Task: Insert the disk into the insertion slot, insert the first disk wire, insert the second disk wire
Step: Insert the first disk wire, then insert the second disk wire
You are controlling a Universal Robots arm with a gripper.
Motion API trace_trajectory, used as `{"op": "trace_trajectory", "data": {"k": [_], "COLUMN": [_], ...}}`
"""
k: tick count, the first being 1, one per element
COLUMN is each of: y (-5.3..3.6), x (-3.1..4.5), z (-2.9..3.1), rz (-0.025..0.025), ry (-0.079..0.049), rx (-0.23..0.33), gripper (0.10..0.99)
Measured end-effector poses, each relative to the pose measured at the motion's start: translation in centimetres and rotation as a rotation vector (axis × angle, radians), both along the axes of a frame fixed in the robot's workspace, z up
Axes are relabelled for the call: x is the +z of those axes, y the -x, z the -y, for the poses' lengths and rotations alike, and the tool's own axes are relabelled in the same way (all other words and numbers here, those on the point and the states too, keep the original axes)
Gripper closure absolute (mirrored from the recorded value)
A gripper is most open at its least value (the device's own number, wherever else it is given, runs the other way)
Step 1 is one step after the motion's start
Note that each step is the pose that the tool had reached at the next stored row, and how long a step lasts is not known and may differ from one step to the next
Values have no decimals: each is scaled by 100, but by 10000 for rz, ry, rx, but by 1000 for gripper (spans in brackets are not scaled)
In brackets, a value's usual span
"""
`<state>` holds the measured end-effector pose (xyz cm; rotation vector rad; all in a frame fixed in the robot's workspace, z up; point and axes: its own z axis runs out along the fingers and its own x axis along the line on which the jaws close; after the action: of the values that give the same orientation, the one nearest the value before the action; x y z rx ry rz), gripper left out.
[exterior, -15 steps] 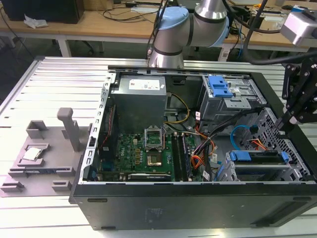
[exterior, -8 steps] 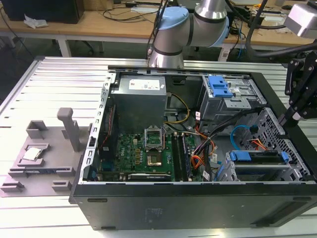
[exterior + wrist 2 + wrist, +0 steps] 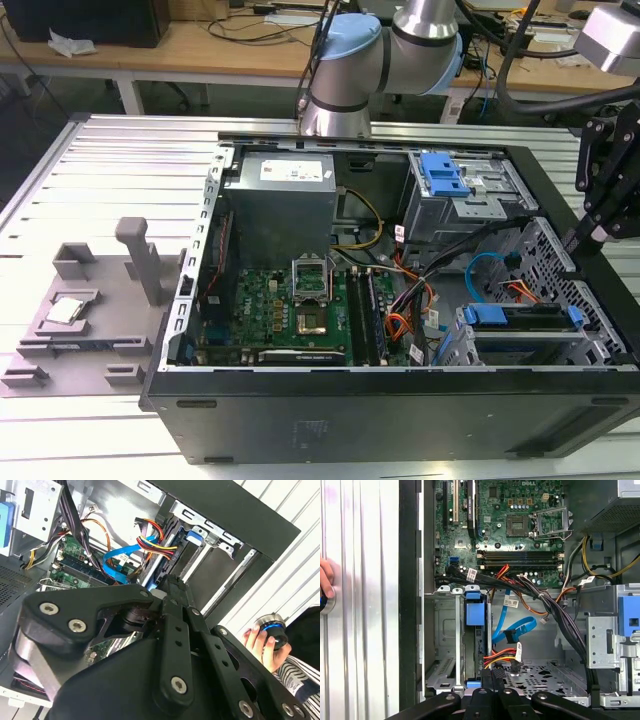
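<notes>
Evidently claw (image 3: 493,672) pressed together, tips just beside red-yellow wire plug (image 3: 508,664); disk (image 3: 475,614) seated in insertion slot (image 3: 443,641).

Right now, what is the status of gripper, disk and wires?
Gripper at red-orange-black wire bundle. Disk in blue plastic carrier seated in grey perforated cage. Thin light-blue cable loops alongside. Hand outside black case.

The first wrist view's edge cuts off the black gripper (image 3: 492,682) and, well apart from it, a person's hand (image 3: 326,582). Near the gripper, the label of the flat, blue-framed disk (image 3: 475,617) is hidden.
</notes>
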<state>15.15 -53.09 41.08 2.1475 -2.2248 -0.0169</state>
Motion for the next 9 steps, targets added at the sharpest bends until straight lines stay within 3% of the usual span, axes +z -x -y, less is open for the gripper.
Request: {"op": "trace_trajectory", "data": {"k": [9], "y": [0], "x": [0], "z": [0], "rz": [0], "ry": [-1], "rx": [0], "gripper": [980]}}
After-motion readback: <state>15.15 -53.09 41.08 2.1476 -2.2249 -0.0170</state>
